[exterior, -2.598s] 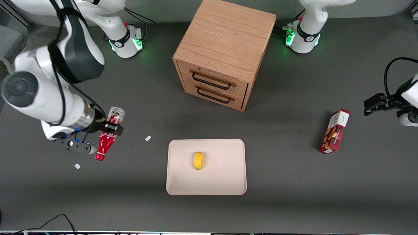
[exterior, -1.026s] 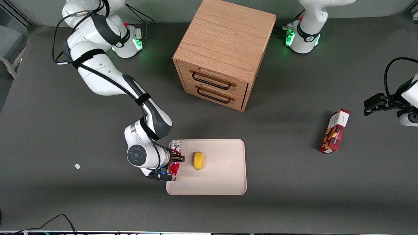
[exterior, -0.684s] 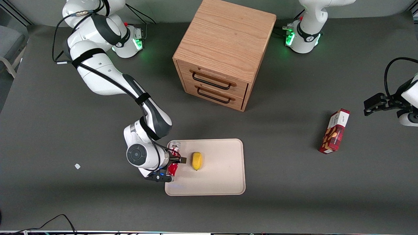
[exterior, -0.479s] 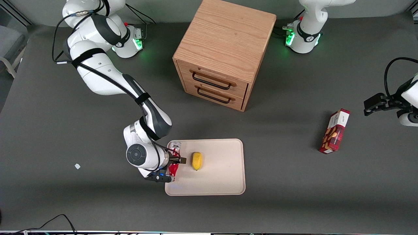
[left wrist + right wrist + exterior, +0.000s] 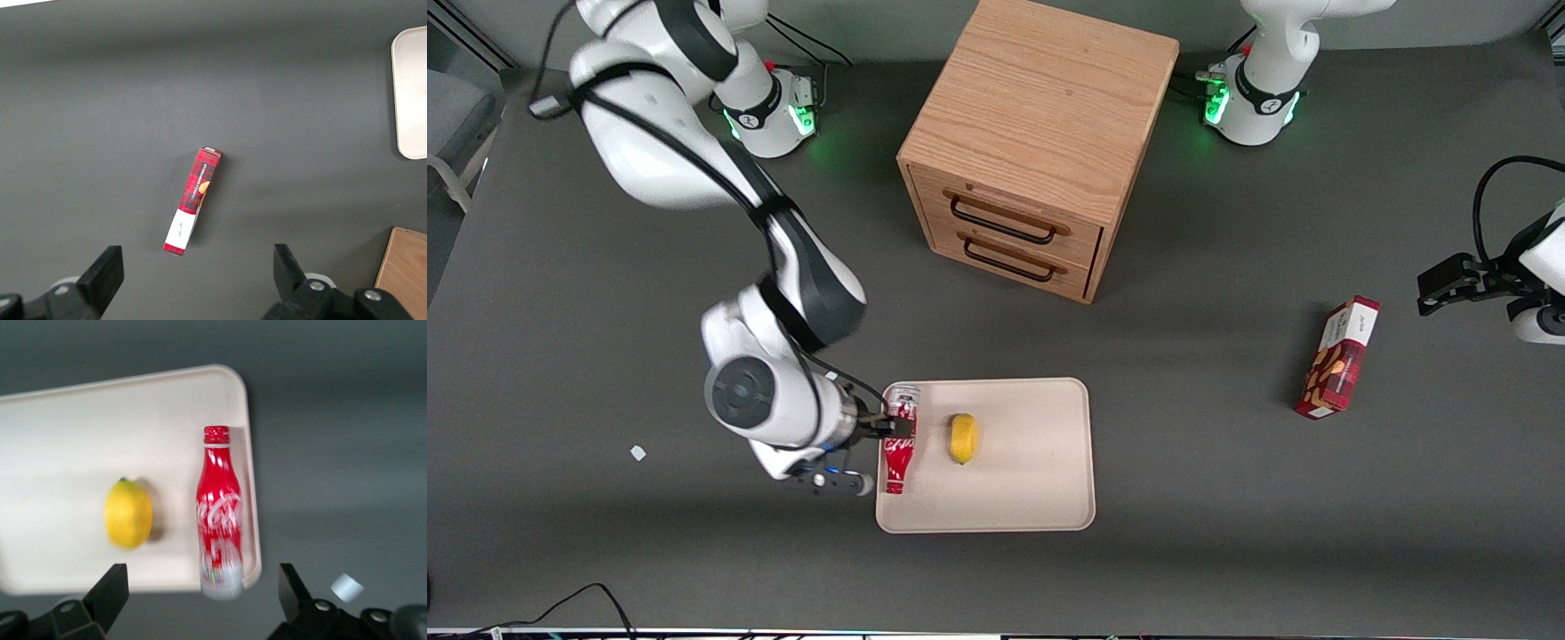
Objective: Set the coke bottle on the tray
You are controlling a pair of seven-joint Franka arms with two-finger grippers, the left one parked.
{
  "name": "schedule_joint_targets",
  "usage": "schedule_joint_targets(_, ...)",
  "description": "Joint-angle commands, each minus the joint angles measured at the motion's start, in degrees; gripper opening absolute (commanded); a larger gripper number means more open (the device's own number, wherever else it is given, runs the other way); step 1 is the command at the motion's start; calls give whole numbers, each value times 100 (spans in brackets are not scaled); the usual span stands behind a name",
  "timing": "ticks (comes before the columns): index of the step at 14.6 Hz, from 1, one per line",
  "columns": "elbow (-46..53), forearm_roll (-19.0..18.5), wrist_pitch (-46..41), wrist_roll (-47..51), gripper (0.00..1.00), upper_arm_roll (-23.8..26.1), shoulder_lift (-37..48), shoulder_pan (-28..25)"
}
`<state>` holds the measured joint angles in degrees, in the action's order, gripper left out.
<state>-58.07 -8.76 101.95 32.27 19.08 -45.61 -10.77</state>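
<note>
The coke bottle (image 5: pixel 897 442) (image 5: pixel 219 513) is slim and red with white script. It lies flat on the beige tray (image 5: pixel 1032 471) (image 5: pixel 133 420), along the rim at the working arm's end. Its red cap points toward the front camera and its silvery base reaches the rim farther from that camera. My right gripper (image 5: pixel 893 427) (image 5: pixel 203 600) hovers above the bottle's base end and is open. Its two black fingers (image 5: pixel 110 590) stand wide apart, touching nothing.
A yellow lemon (image 5: pixel 961 438) (image 5: pixel 128 513) lies on the tray beside the bottle. The wooden drawer cabinet (image 5: pixel 1040 142) stands farther from the front camera. A red snack box (image 5: pixel 1338 358) (image 5: pixel 193 202) lies toward the parked arm's end. A white scrap (image 5: pixel 638 452) lies on the table.
The gripper carried the bottle over the tray, opened and let it go. The arm has since risen and pulled back a little; the bottle now lies fully in view on the tray.
</note>
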Motion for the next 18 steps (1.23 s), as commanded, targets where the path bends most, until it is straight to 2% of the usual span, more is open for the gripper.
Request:
schedule_joint_targets(1,-310,-82,-1041,25,100,-10,1270,198)
schedule_joint_targets(4,-310,-38,-2105,-264,100,-123,2238,549)
schedule_joint_targets(6,-319,6,-3001,-1008,100,-525,2783,612)
schedule_joint_targets(7,-493,146,-3197,-1256,100,-798,3090,612)
schedule_joint_targets(10,-2307,953,-2657,-1460,100,-1738,4635,612)
schedule_joint_targets(13,-4243,1026,-1655,-1575,100,-1873,5911,585)
schedule_joint_targets(15,-4564,1026,-1450,-1566,100,-1873,6108,577)
schedule_joint_targets(18,-4136,1026,-1511,-1575,100,-1864,5898,550)
